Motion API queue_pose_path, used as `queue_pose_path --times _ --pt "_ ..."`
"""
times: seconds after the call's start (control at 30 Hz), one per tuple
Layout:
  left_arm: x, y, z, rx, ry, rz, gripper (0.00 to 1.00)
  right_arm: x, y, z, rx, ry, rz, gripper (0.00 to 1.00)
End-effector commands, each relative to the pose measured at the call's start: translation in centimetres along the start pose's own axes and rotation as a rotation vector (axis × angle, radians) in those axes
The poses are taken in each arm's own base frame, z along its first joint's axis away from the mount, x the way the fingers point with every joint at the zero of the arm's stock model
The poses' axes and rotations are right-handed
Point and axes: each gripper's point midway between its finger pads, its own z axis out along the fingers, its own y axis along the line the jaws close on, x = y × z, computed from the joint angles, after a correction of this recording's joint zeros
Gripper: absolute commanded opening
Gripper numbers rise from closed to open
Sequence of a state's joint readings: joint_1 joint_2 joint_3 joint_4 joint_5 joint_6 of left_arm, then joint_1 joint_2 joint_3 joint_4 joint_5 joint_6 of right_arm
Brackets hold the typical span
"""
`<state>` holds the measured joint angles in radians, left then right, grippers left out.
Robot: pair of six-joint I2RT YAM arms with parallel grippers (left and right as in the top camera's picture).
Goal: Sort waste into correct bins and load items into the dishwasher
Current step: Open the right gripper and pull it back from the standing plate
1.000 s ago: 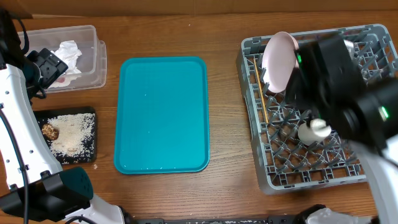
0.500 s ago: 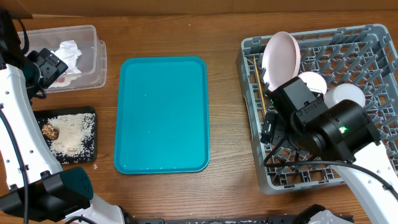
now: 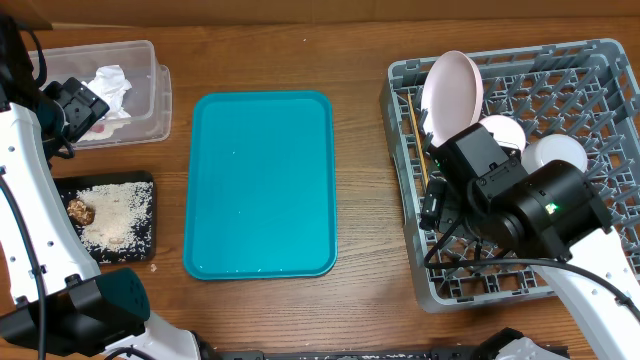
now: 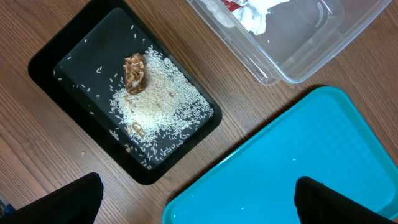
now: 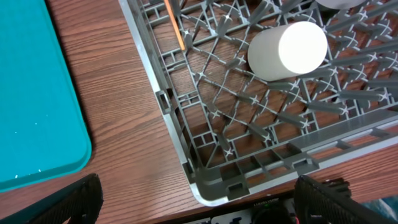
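The grey dish rack (image 3: 600, 70) holds an upright pink plate (image 3: 450, 92), a pinkish bowl (image 3: 497, 128), a white bowl (image 3: 556, 152) and a wooden stick (image 3: 418, 150). A whitish cup (image 5: 289, 51) lies on its side on the rack floor (image 5: 217, 118). My right gripper (image 5: 199, 202) is open and empty above the rack's front left corner. The clear tub (image 4: 292, 50) holds white tissue (image 4: 261, 15) and a red wrapper (image 4: 233, 3). The black tray (image 4: 74, 43) holds rice crumbs (image 4: 158, 102) and a brown lump (image 4: 135, 71). My left gripper (image 4: 199, 202) is open and empty, high above the black tray.
A large teal tray (image 3: 260, 185) lies in the middle of the wooden table, between the bins and the rack. My right arm (image 3: 520, 200) covers the rack's front half in the overhead view. My left arm (image 3: 70, 105) stands by the clear tub (image 3: 150, 95).
My right arm swung down and left over the front of the rack, hiding the cup in the overhead view, then stood still. The left arm has not moved.
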<state>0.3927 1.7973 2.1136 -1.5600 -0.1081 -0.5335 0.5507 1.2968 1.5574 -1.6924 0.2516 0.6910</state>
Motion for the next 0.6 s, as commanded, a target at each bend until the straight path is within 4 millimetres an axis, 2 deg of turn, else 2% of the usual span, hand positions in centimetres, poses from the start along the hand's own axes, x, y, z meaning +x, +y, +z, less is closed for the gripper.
queue_pose_path --times 0.0,0.57 --pt "0.15 -0.1 0.42 -0.005 0.013 -0.013 1.0 -0.29 -0.06 -0.27 -0.005 -0.026 -0.004 1.0" --pt "0.15 -0.1 0.42 -0.005 0.013 -0.013 1.0 -0.84 0.22 -0.6 -0.03 -0.062 0.006 1.0"
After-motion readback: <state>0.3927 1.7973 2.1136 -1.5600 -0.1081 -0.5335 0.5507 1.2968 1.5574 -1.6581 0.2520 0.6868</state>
